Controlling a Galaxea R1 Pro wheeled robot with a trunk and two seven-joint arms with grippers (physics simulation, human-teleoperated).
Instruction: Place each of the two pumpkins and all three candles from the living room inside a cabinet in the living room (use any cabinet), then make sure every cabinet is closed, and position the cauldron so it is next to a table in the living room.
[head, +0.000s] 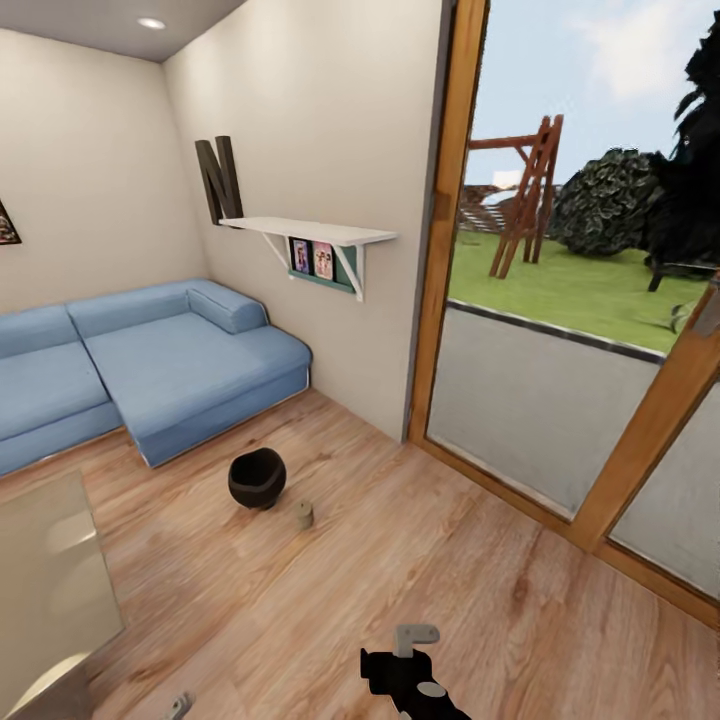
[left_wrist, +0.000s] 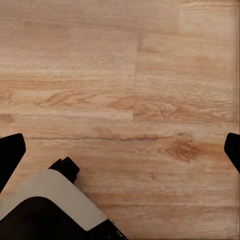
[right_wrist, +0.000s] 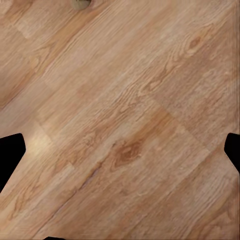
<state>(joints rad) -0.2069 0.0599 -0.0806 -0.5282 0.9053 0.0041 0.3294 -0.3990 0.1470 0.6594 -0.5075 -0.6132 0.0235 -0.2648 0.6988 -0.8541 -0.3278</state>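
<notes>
Cauldron (head: 257, 478) sits on the wood floor (head: 420, 560) at 12 o'clock of the robot, one candle (head: 304, 514) just beside it at its 4 o'clock; neither handled yet, glass bench (head: 50, 570) at 9 o'clock. Both hands' fingers apart, empty; most of the task looks left

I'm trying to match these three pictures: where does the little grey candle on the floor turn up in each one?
Head view: the candle stands on the wooden floor, just right of the black cauldron.
Left wrist view: bare floor planks beneath the left gripper.
Right wrist view: a small round shape cut by the picture's edge may be it; too little shows to tell.
Shared landmark: the wooden floor.
</notes>
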